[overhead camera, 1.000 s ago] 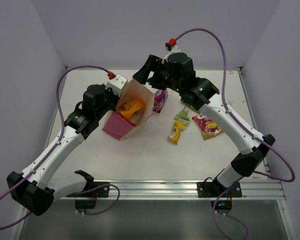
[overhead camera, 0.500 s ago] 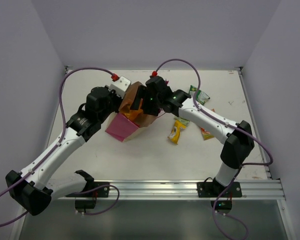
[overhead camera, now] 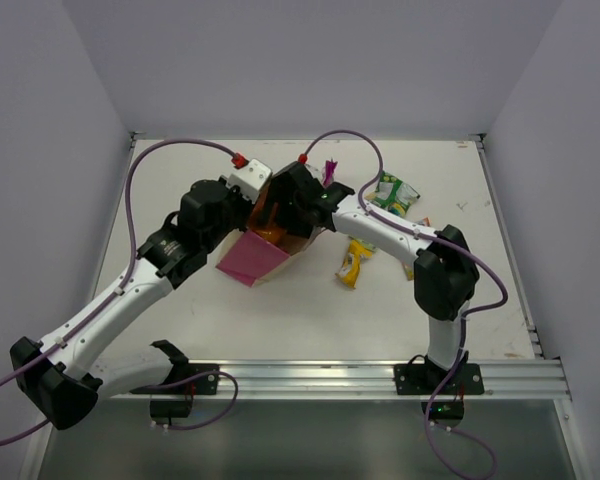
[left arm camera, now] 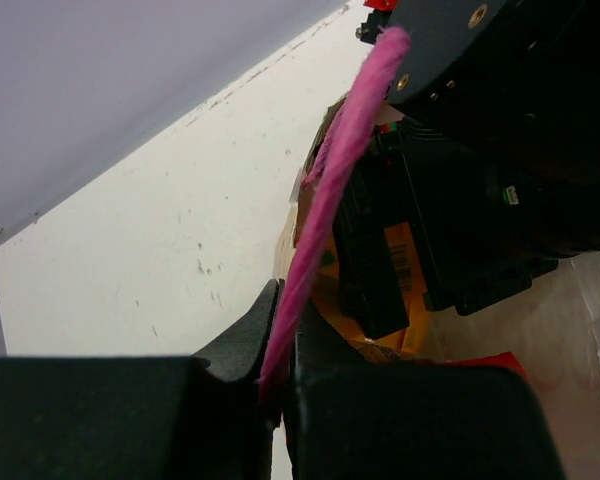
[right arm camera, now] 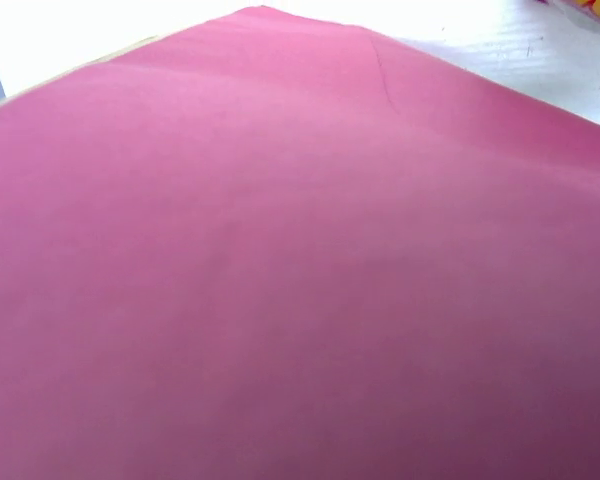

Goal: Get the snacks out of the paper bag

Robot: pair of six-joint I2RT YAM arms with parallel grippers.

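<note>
Lying tipped on the worktop [overhead camera: 280,310], the bag [overhead camera: 252,258] has a pink side panel facing up, its long axis running from the base at near-left to the raised mouth at far-right. The left gripper [overhead camera: 255,192] sits at the bag's far-left rim, and the right gripper [overhead camera: 280,210] reaches into the mouth. A green packet [overhead camera: 393,192], a yellow packet [overhead camera: 351,263] and a purple packet [overhead camera: 330,172] lie outside, to the right. The left wrist view shows its gripper pinched closed on the pink cord [left arm camera: 330,190], with the right gripper's black body inside the bag against an orange packet [left arm camera: 400,262]. That gripper is open. The right wrist view shows mostly pink paper.
</note>
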